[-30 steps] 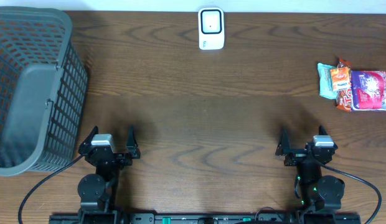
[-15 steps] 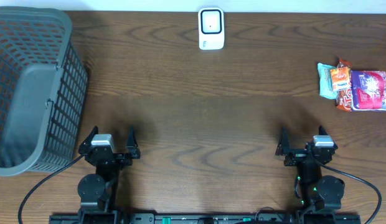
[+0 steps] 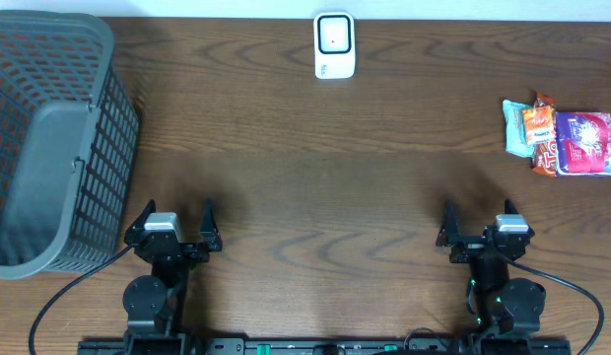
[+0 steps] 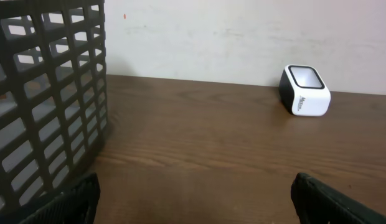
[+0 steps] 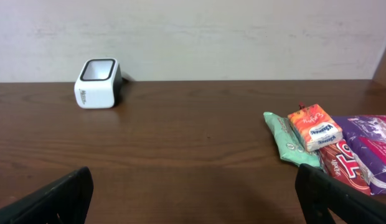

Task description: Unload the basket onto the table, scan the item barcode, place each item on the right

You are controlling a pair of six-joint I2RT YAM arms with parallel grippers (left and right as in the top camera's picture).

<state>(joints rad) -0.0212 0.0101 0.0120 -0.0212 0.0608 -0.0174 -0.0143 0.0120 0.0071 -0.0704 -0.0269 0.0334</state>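
You are keeping both arms on the near side of the scanner, the left gripper and right gripper standing fully spread and holding nothing. The scanner is facing up, awaiting an item, just short of the far edge of the table. The packets are lying far right of it, seemingly overlapping; the basket is sitting far left. Bare wood between is leaving you room.

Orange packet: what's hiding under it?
The orange packet rests on a mint-green packet and a red packet. Their parts beneath it are covered, and anything else underneath cannot be seen.
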